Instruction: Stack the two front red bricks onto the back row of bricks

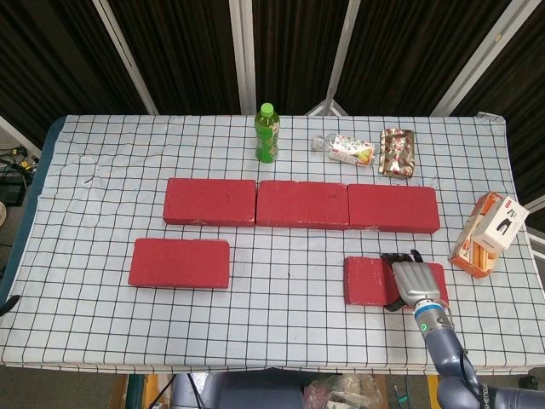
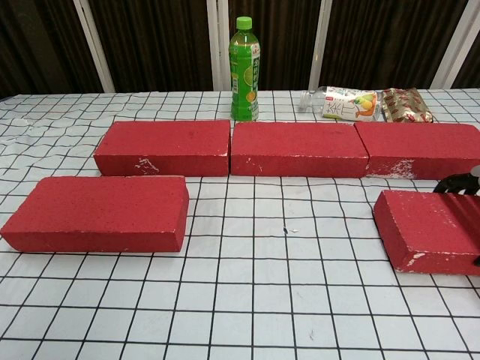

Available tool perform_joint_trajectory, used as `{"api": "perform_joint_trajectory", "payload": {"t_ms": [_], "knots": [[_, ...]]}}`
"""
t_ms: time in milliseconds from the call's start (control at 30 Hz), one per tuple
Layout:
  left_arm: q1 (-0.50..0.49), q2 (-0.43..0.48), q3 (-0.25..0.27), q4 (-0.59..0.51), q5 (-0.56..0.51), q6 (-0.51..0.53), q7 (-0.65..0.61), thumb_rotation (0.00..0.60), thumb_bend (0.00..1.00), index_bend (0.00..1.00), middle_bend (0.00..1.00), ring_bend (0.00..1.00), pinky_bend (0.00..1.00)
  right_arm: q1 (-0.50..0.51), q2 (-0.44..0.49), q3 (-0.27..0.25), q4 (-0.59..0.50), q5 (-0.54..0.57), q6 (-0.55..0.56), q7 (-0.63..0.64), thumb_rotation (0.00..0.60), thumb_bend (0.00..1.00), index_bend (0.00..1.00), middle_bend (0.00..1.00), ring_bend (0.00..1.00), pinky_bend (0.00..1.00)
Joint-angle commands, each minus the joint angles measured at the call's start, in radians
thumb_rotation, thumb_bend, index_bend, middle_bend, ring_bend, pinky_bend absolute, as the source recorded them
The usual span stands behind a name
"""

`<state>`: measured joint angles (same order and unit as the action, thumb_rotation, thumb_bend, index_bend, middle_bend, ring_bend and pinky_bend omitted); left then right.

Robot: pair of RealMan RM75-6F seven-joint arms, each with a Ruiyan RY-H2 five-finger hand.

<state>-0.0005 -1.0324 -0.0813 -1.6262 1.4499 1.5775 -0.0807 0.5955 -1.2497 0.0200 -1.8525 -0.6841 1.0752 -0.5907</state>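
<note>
where bottle stands, snack packet

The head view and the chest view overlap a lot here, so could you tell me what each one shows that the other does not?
Only the head view shows the orange and white box at the table's right edge, the right forearm, and the whole right hand lying over the front right brick with fingers curled over its far edge.

Only the chest view shows the bricks' chipped front faces.

Both show the back row of bricks, the front left brick, the green bottle, the clear bottle lying on its side and the snack packet. Of the left hand, only a fingertip appears, at the head view's left edge.
</note>
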Motion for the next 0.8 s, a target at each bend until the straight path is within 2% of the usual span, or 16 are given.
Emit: {"api": "perform_joint_trajectory", "payload": {"t_ms": [33, 267, 433, 600, 800], "knots": [[0.0, -0.001, 0.0, 0.0, 0.001, 0.0, 0.001, 0.6, 0.0, 0.09, 0.0, 0.0, 0.02, 0.002, 0.019, 0.009, -0.015, -0.009, -0.001, 0.012, 0.6, 0.13, 0.36, 0.26, 0.2, 0.0], [-0.001, -0.001, -0.002, 0.001, -0.005, -0.003, 0.002, 0.6, 0.0, 0.09, 0.0, 0.0, 0.02, 0.041, 0.097, 0.056, -0.083, 0.008, 0.019, -0.018, 0.6, 0.13, 0.36, 0.26, 0.2, 0.0], [-0.005, -0.005, -0.004, 0.001, -0.011, -0.009, 0.013, 0.6, 0.0, 0.09, 0.0, 0.0, 0.02, 0.133, 0.15, 0.117, -0.142, 0.102, 0.015, -0.109, 0.6, 0.13, 0.36, 0.26, 0.2, 0.0], [-0.01, -0.011, -0.009, 0.001, -0.024, -0.019, 0.028, 0.6, 0.0, 0.09, 0.0, 0.0, 0.02, 0.273, 0.142, 0.175, -0.118, 0.287, -0.027, -0.219, 0.6, 0.13, 0.36, 0.26, 0.2, 0.0], [-0.022, -0.011, -0.005, -0.007, -0.027, -0.047, 0.036, 0.6, 0.0, 0.09, 0.0, 0.0, 0.02, 0.509, 0.067, 0.226, 0.041, 0.633, -0.082, -0.397, 0.6, 0.13, 0.36, 0.26, 0.2, 0.0]]}}
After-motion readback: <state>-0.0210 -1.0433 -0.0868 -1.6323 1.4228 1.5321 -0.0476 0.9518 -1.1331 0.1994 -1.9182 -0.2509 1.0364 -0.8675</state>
